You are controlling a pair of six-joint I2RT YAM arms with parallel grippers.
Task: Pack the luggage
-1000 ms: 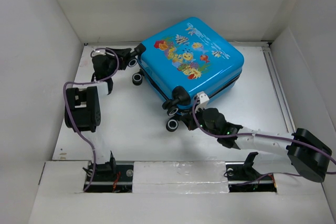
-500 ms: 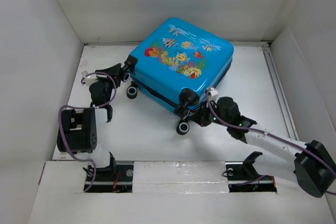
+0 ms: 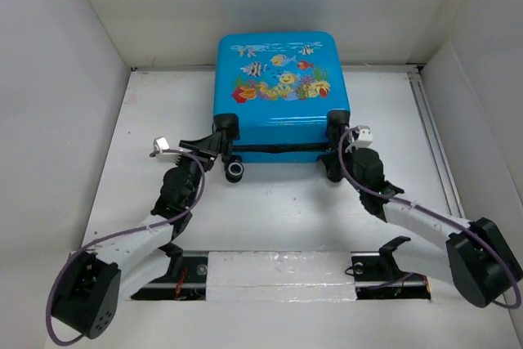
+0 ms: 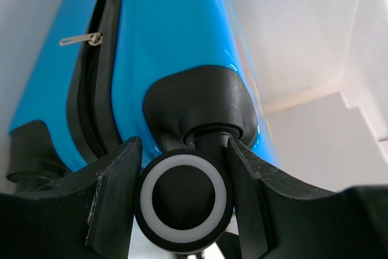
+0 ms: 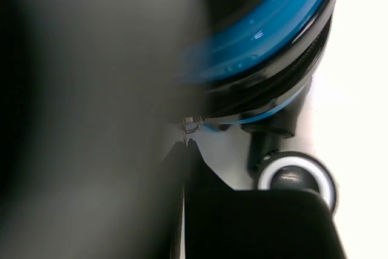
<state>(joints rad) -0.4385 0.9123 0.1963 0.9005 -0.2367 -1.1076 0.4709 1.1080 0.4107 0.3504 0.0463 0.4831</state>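
The luggage, a bright-blue hard-shell suitcase with fish print, lies closed and flat at the back middle, its wheels facing the near edge. My left gripper sits at its near left corner. In the left wrist view the fingers clamp a black wheel with a white ring. My right gripper is at the near right corner. In the right wrist view it is shut, its tips pinching a small metal zipper pull on the black zip seam.
White walls enclose the white table on three sides. A metal rail runs along the right edge. A free caster wheel sticks out under the suitcase's near side, and another wheel shows beside my right fingers.
The suitcase has turned from a diagonal lie to square with the table, wheels now toward me. Both arms have moved with it.
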